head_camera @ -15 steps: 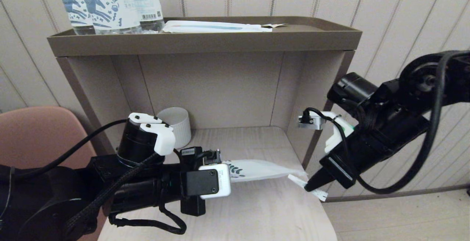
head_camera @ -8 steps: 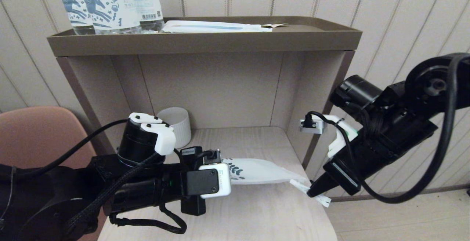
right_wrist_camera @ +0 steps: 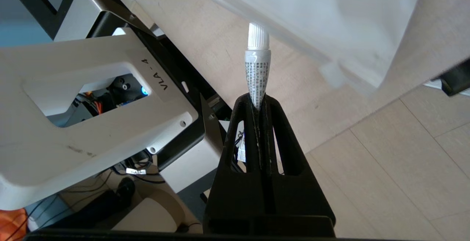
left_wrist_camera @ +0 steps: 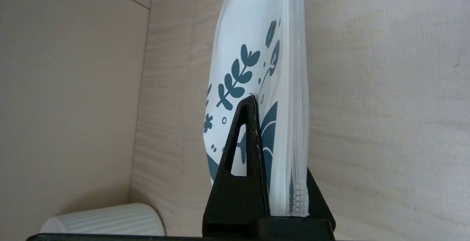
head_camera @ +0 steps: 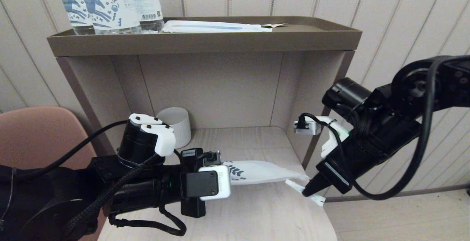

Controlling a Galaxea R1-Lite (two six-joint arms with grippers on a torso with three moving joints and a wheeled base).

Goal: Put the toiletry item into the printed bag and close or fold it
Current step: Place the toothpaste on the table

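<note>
On the left of the head view, beside a dusty-pink chair (head_camera: pixel 35 134), the left end effector (head_camera: pixel 223 169) reaches in level over the lower shelf (head_camera: pixel 253 211) of a brown shelf unit, its fingers (left_wrist_camera: pixel 244 153) pressed together on one short end of the printed bag (head_camera: pixel 262 171). A white ribbed cup (head_camera: pixel 176 123) stands behind that arm in the shelf's back left corner. The bag is held off the pale wood-grain board on edge, its long axis running across the shelf from the left end effector toward the right, with its teal leaf sprig close to the grip and its ridged zip strip along one long edge. Its free end sags slightly, near the shelf's right front corner. Just beyond that end the right end effector (head_camera: pixel 306 191) comes down from the right at a slant, its fingers (right_wrist_camera: pixel 257 138) pinching the toiletry item (head_camera: pixel 304 192) near its middle. The thin white stick lies slantwise, one end aimed up and left at the bag's free end and almost touching it, the other end down and right past the shelf's edge, over the pale tiled floor. On the unit's tray top (head_camera: pixel 205 41) stand clear bottles (head_camera: pixel 106 4) with horse-print labels on the left and a long white packet (head_camera: pixel 216 27) with a blue stripe toward the middle. Behind is a striped beige wall.
</note>
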